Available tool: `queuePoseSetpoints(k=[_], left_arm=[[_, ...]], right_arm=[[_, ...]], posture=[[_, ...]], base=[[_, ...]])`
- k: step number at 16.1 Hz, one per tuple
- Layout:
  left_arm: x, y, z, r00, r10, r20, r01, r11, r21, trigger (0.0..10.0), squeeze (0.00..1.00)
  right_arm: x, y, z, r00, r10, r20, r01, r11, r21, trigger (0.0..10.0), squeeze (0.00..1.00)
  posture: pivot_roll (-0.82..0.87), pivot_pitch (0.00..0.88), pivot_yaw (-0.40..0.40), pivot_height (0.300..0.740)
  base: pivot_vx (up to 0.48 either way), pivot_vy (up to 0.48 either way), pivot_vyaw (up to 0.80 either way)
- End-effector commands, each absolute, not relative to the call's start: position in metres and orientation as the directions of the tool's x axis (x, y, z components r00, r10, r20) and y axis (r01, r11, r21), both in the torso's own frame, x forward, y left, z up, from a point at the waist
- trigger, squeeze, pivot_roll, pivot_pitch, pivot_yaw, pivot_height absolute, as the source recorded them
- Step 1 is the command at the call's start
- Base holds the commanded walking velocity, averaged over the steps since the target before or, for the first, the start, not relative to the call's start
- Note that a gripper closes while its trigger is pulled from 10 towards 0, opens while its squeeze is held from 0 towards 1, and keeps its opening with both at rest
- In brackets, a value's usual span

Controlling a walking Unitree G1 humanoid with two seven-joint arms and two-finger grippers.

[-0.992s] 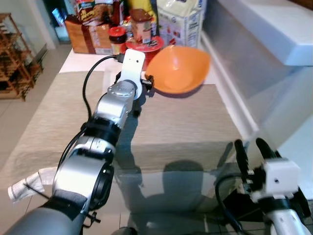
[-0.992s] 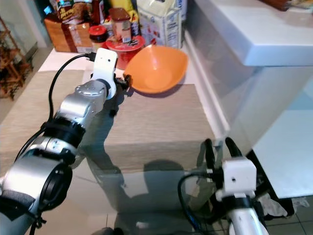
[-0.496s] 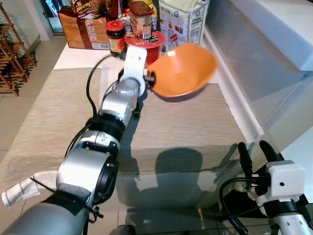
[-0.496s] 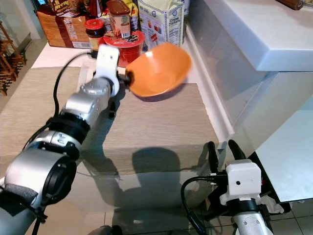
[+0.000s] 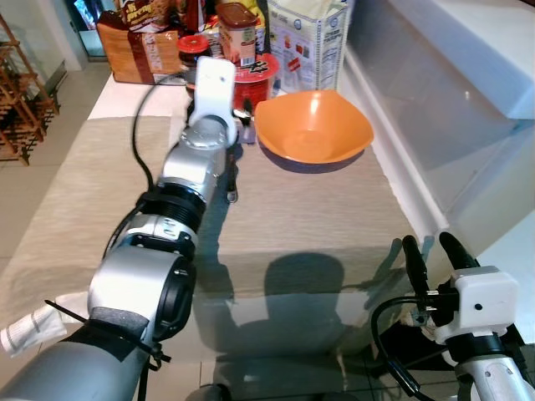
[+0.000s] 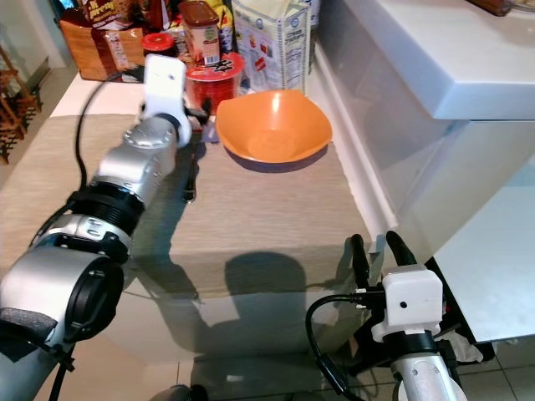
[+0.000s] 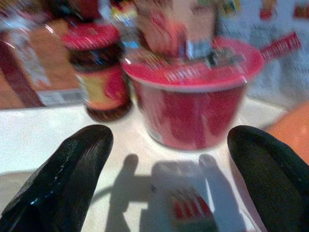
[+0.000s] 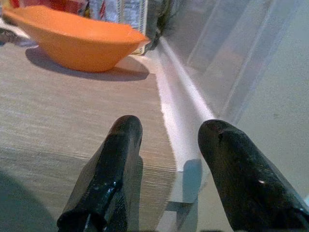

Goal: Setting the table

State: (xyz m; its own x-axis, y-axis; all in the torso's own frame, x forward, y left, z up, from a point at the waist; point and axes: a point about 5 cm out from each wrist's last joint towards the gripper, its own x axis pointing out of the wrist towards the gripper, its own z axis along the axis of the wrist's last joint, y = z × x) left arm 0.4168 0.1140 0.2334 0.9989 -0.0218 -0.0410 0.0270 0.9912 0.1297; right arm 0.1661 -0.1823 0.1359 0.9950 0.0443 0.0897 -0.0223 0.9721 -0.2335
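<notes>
The orange bowl (image 5: 313,127) sits upright on the beige placemat (image 5: 318,219), at its far right corner, with nothing holding it. My left gripper (image 7: 171,137) is just to the left of the bowl, open and empty. It points at a red lidded cup (image 7: 193,104), and its black fingers (image 7: 72,174) are spread wide. Low at the table's near right corner, my right gripper (image 5: 426,244) is open with nothing between its fingers (image 8: 108,169). The bowl (image 8: 72,41) lies well ahead of it.
Behind the bowl stand the red cup (image 5: 253,73), a red-lidded jar (image 5: 191,52), a white carton (image 5: 305,38) and a brown box (image 5: 138,52). A white counter (image 5: 468,58) runs along the right. A wooden rack (image 5: 21,92) stands at far left. A paper slip (image 5: 29,324) lies near the front edge.
The bowl was held tilted in the air by my left gripper; now it rests on the mat, let go. The left gripper has opened and swung left toward the red cup.
</notes>
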Motion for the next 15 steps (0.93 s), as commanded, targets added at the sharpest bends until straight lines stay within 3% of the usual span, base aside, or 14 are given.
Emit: queuePoseSetpoints(k=[1,15], left_arm=[[0.418,0.116,0.249,1.0,-0.005,0.015,0.003,0.991,0.135,10.0,0.0],[0.401,0.094,0.191,0.96,-0.082,-0.269,0.113,0.988,0.101,10.0,0.0]], right_arm=[[0.168,-0.182,0.135,0.995,0.052,0.082,-0.032,0.972,-0.231,10.0,0.0],[0.17,-0.176,0.131,0.996,0.059,0.07,-0.042,0.975,-0.217,10.0,0.0]], posture=[[-0.24,0.072,0.005,0.74],[-0.22,0.088,0.016,0.74]], base=[[0.0,0.0,0.0],[0.0,0.0,0.0]])
